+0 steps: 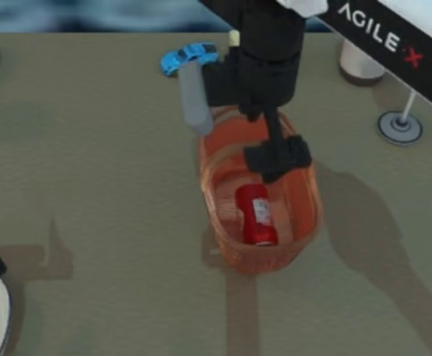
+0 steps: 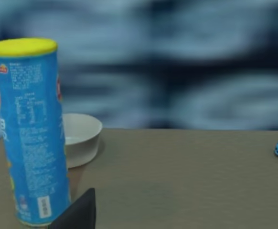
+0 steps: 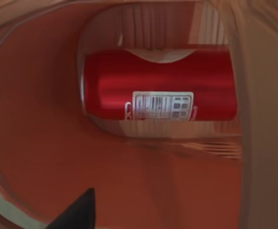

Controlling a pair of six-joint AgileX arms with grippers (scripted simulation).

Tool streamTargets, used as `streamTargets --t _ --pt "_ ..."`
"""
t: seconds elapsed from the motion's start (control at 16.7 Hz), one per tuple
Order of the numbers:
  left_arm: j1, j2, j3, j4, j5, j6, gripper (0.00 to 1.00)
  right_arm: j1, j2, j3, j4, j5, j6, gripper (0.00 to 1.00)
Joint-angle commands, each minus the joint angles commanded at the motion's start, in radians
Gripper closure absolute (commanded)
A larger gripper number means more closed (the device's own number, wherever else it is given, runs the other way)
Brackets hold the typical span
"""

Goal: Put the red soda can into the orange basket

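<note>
- Table (image 1: 90, 222) spreads out under both arms; the right arm reaches in from the top view's upper right, and the left arm is parked at the lower left edge, its claw partly in the top view.
- Basket (image 1: 305, 215), the largest thing near the right claw (image 1: 277, 165), sits directly below it; the claw hangs over the basket's far half, inside the rim's outline.
- The basket looks woven and thin-walled, so it would likely flex or slide if bumped; its rim or handle would be the place to take it, though the task does not call for that.
- Can (image 1: 256, 215) lies on its side on the basket floor, just past the claw's tips toward the near end, apart from them; the right wrist view shows it (image 3: 160, 90) lying free with its label up.
- Judged from this, the can is already in place. It is likely light, smooth and slippery, and easily dented; a hold across the middle of its round body would serve best.
- Whether the right claw's fingers stand apart or together cannot be told here.
- Smaller things well away from the claw: a tube (image 2: 26, 133), a bowl (image 2: 81, 138), a toy car (image 1: 188, 56).
</note>
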Motion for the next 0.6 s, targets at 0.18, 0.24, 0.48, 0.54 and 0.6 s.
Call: streamTargets --t 0.18,0.24,0.48,0.54,0.6 --pt "0.0 0.0 0.0 0.0 0.0 0.0 0.0 0.0 0.0 0.0 0.0 0.0 0.0 0.0" --pt "0.0 0.0 0.0 0.0 0.0 0.0 0.0 0.0 0.0 0.0 0.0 0.0 0.0 0.0" --pt "0.0 0.0 0.0 0.0 0.0 0.0 0.0 -0.001 -0.01 -0.039 0.029 0.0 -0.001 0.0" --pt "0.0 0.0 0.0 0.0 0.0 0.0 0.0 -0.001 -0.016 -0.063 0.047 0.0 -0.001 0.0" --pt "0.0 0.0 0.0 0.0 0.0 0.0 0.0 0.0 -0.022 -0.089 0.066 0.0 -0.001 0.0"
